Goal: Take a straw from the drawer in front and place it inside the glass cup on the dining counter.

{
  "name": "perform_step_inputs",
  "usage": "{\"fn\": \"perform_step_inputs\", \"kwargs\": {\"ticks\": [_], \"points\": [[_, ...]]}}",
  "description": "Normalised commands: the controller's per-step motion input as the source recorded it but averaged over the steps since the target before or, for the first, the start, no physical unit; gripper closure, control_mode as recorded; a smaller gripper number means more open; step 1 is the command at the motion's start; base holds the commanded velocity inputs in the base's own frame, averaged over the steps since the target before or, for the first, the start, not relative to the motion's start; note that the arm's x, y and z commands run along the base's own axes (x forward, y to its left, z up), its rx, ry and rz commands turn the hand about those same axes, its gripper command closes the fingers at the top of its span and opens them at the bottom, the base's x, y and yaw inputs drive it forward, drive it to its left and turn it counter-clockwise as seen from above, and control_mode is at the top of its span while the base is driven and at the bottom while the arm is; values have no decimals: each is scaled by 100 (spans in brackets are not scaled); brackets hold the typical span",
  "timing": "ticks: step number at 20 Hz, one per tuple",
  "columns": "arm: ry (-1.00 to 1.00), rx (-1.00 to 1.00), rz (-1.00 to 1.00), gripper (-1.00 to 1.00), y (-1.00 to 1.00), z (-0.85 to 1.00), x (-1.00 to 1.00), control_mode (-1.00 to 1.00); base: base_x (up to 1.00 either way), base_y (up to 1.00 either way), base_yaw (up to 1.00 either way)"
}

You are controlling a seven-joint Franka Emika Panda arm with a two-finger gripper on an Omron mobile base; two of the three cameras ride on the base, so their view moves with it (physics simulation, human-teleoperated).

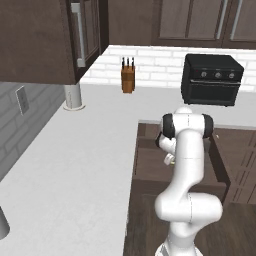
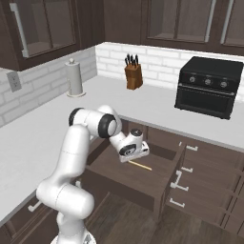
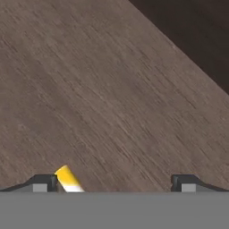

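Note:
The dark wooden drawer (image 2: 151, 180) stands pulled out below the white counter, and its floor (image 3: 112, 89) spreads across the hand view. The pale yellow straw (image 2: 140, 165) lies flat on that floor. My gripper (image 2: 129, 159) reaches down into the drawer over the straw's left end. In the hand view the gripper (image 3: 114, 184) is open, and the straw's end (image 3: 68, 178) lies just inside the left fingertip (image 3: 42, 182), not pinched. The drawer (image 1: 149, 167) also shows behind my arm in the left base view. The glass cup and the dining counter are out of view.
A black toaster oven (image 2: 209, 86), a knife block (image 2: 133, 74) and a paper towel holder (image 2: 75, 78) stand on the white L-shaped counter (image 1: 75, 160). Shut drawers with silver handles (image 2: 190, 169) lie right of the open one. Dark wall cabinets (image 1: 45, 40) hang overhead.

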Motion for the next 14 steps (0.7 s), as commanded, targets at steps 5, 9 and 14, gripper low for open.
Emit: {"fn": "perform_step_inputs", "kwargs": {"ticks": [5,9,14], "points": [[0,0,0,-100,-8,0,-76,-100,0,0,0],[0,0,0,-100,-11,-1,-51,-100,0,0,0],[0,0,1,-100,-10,-2,1,-100,0,0,0]]}}
